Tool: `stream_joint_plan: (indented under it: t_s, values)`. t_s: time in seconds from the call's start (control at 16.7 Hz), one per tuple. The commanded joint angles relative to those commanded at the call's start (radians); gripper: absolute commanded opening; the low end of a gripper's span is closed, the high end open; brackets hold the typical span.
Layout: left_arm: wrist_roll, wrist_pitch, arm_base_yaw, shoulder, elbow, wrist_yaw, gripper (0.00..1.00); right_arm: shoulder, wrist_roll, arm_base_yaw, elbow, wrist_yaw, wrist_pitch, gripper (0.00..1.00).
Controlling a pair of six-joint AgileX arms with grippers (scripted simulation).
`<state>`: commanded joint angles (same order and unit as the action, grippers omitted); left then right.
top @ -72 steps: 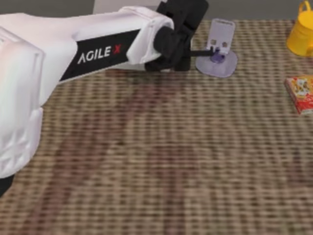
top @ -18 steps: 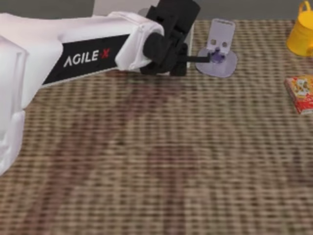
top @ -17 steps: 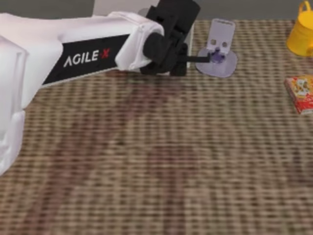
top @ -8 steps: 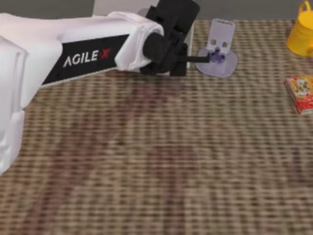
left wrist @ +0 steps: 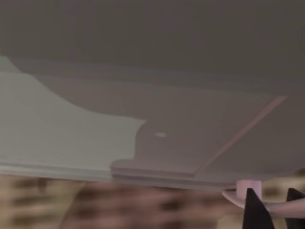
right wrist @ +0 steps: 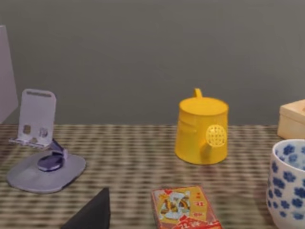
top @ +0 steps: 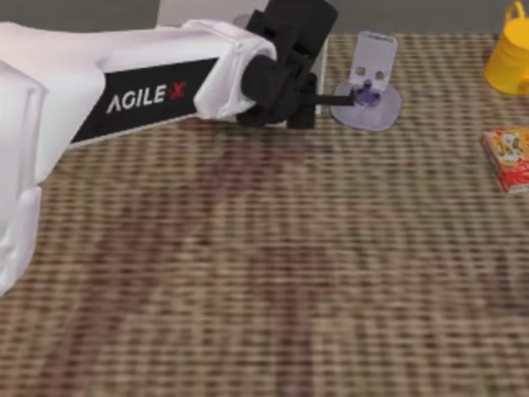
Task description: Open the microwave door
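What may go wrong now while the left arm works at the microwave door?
1. The left gripper reaches past the microwave with its fingertips over the phone stand; a further swing may push the stand over.
2. The arm covers the microwave door from above, and the wrist view shows no clear hold, so the door may slip free.

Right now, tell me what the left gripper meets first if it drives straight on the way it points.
Most likely the lilac phone stand: the left gripper points at its base, beside the microwave. Depth is unclear; they may already touch.
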<state>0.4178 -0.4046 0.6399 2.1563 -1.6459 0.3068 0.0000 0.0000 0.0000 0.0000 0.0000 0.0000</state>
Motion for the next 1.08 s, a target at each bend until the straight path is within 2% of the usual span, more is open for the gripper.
stream_joint_plan:
  t_s: [1.08]
  values:
    - [-0.033,0.028,-0.005,-0.028,0.046,-0.024,0.0,0.0,0.0,0.0,0.0,0.0,0.0,1.0]
